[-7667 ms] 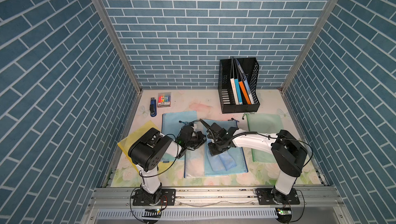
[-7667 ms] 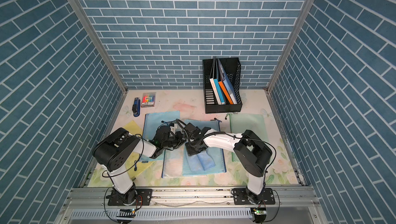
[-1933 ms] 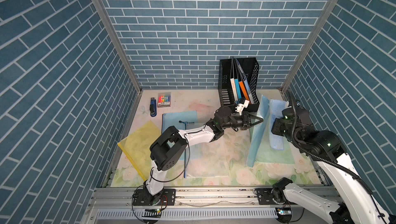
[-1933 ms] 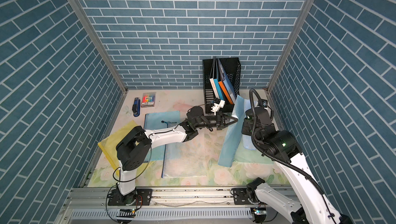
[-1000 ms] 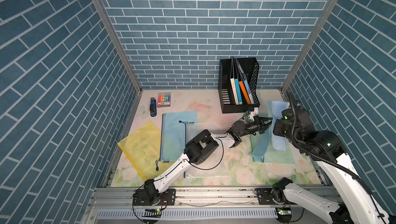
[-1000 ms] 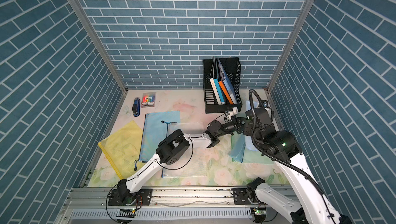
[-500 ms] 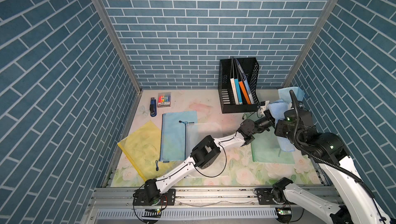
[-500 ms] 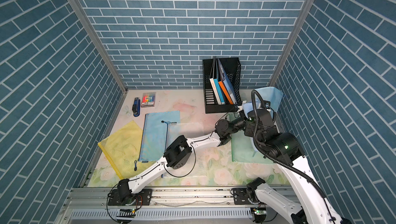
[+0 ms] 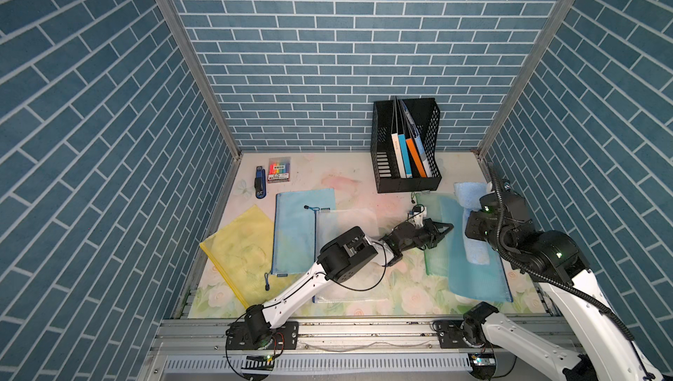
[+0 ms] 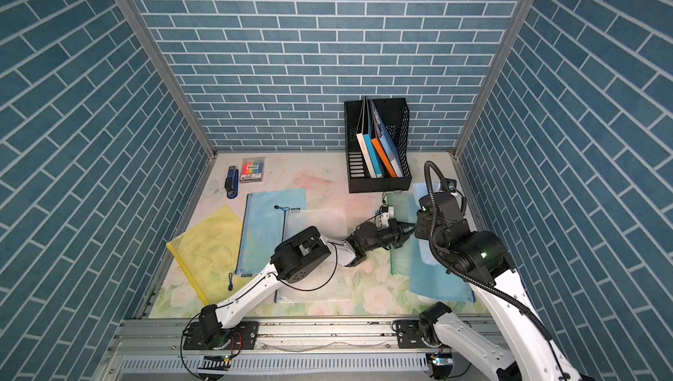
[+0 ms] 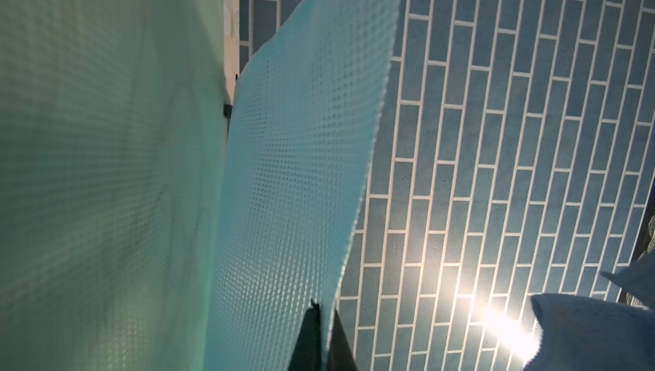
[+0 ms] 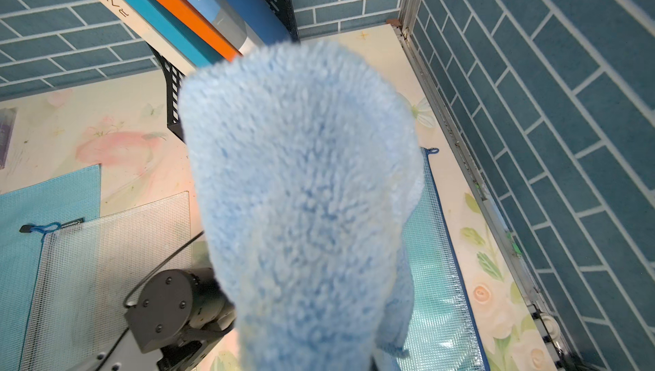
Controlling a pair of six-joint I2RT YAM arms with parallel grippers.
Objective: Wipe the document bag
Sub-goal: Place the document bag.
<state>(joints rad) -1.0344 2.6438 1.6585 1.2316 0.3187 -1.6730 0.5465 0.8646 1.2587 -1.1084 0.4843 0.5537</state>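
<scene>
Left gripper (image 9: pixel 445 230) fingers pinch the document bag (image 9: pixel 477 281) edge; right gripper (image 9: pixel 477 231) fingers — clamped on the cloth (image 9: pixel 469 199) — near the tabletop (image 9: pixel 364 186) right edge.

Both arms: white link shells, black joint housings.
Left arm (image 9: pixel 291 293): thin black cable (image 9: pixel 360 290) hangs loose below the boxy elbow housing (image 9: pixel 346 259). The round dark-grey wrist housing (image 12: pixel 173 302) has small recessed screws (image 12: pixel 182 304).
Left gripper (image 9: pixel 448 228): black, with tapered fingers.
Right arm (image 9: pixel 582 310): ribbed black conduit (image 9: pixel 499 211) and green indicator lights (image 9: pixel 557 254) on the black joints.
Black base plates (image 9: pixel 262 337).
</scene>
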